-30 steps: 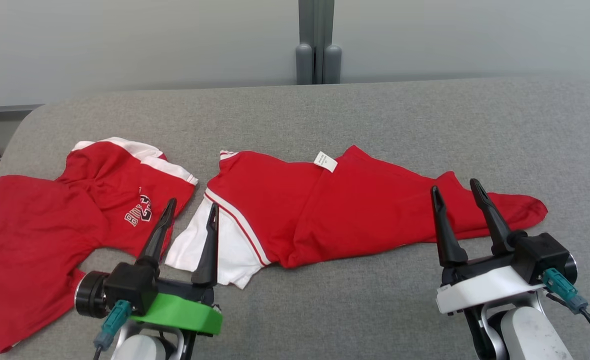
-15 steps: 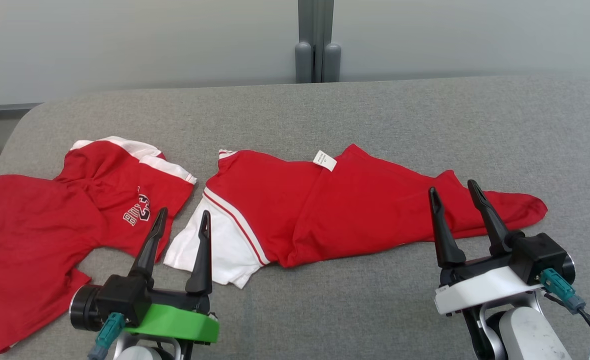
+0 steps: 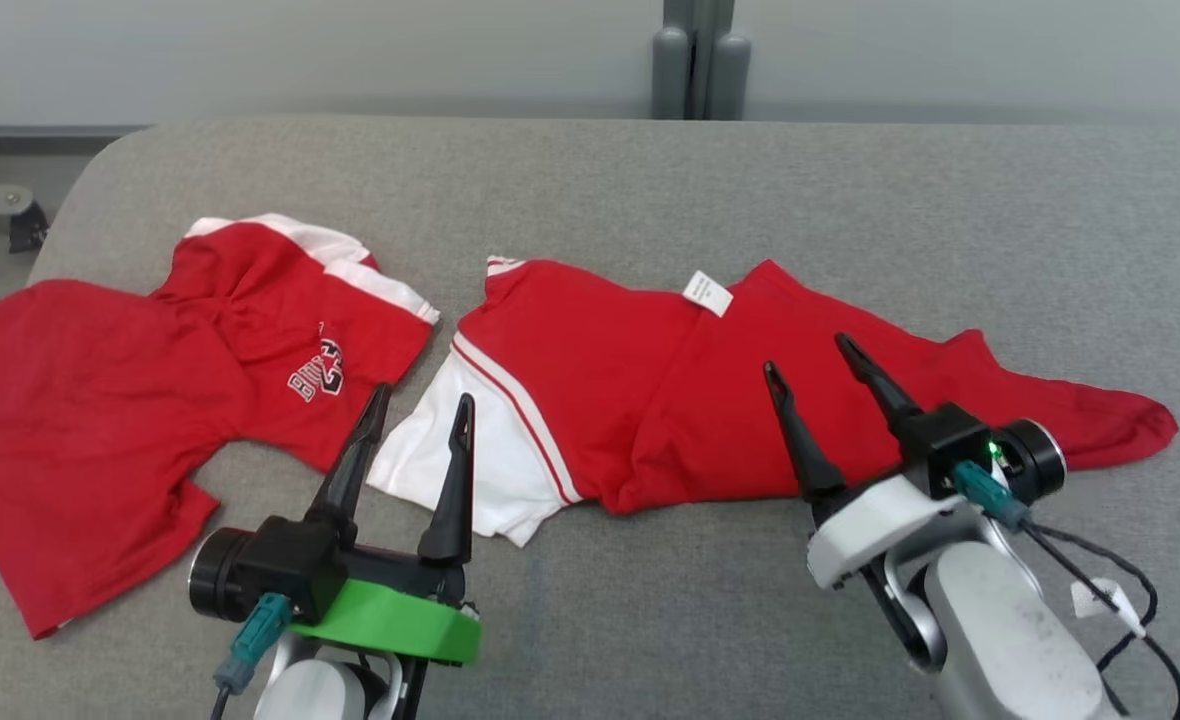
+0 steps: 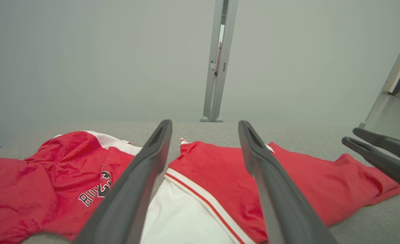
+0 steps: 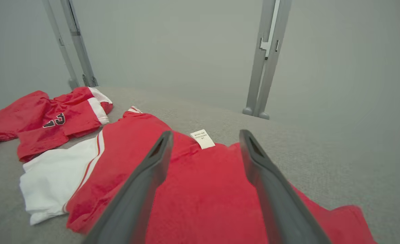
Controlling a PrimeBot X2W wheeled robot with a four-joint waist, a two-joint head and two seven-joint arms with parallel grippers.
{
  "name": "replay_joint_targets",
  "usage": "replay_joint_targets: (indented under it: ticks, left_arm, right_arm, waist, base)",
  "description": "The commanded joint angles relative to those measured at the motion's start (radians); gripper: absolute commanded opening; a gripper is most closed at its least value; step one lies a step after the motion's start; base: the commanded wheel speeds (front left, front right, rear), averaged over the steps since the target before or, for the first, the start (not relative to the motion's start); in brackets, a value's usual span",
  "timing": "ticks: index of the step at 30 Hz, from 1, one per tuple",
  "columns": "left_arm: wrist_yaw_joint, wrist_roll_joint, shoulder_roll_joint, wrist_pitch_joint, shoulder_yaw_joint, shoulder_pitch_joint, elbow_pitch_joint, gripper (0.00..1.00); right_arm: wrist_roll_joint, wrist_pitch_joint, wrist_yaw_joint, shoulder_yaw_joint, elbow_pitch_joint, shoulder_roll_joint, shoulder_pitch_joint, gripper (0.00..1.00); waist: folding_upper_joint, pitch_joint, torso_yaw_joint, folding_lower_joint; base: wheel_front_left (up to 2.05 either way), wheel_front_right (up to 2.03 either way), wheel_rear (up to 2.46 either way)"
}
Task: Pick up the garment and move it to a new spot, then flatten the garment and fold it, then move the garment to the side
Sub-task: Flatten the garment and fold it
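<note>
Red garment with a white side panel (image 3: pixel 650 400) is what both claws now face, neither gripping it. The right claw (image 3: pixel 805 357), its two dark fingers spread wide and empty, has swung inward and turned: a second ago it hung over the tapered right end, now it stands over the red middle. The left claw (image 3: pixel 423 393), equally wide and holding nothing, has stayed put and hovers at the white panel's near corner. Much of the head view's shift is the camera's own turning. The garment lies crumpled across the middle of the grey fabric surface (image 3: pixel 650 620), a small white tag (image 3: pixel 707 292) at its far edge, just beside a second red garment with white trim and lettering (image 3: pixel 100 420) on the left. The claws seem to be lining up for the first lift.
</note>
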State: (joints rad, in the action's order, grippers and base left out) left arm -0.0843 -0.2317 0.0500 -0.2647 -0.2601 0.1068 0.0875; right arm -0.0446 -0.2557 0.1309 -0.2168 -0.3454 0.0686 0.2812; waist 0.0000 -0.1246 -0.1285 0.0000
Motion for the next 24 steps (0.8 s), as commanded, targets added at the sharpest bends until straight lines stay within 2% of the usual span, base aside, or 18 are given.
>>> replay_joint_targets:
  ticks: [1, 12, 18, 24]
  left_arm:
    - [0.005, -0.007, 0.001, 0.000, -0.007, 0.021, 0.003, 1.00]
    - [0.036, -0.042, 0.001, 0.000, -0.073, 0.067, 0.013, 1.00]
    - [0.051, -0.053, 0.001, 0.000, -0.080, 0.082, 0.011, 1.00]
    - [0.058, -0.058, 0.001, 0.000, -0.093, 0.090, 0.013, 1.00]
  right_arm:
    - [-0.004, 0.009, 0.000, -0.011, -0.036, 0.024, 0.049, 1.00]
    - [-0.096, 0.090, 0.000, -0.097, -0.333, 0.136, 0.307, 1.00]
    - [-0.096, 0.075, 0.000, -0.129, -0.439, 0.177, 0.385, 1.00]
    - [-0.080, 0.056, 0.000, -0.115, -0.529, 0.177, 0.429, 1.00]
  waist:
    - [0.0000, -0.061, -0.064, 0.0000]
    - [0.0000, -0.152, -0.192, 0.0000]
    - [0.0000, -0.168, -0.210, 0.0000]
    - [0.0000, -0.175, -0.216, 0.0000]
  base:
    - [0.00, 0.00, 0.00]
    - [0.00, 0.00, 0.00]
    - [0.00, 0.00, 0.00]
    - [0.00, 0.00, 0.00]
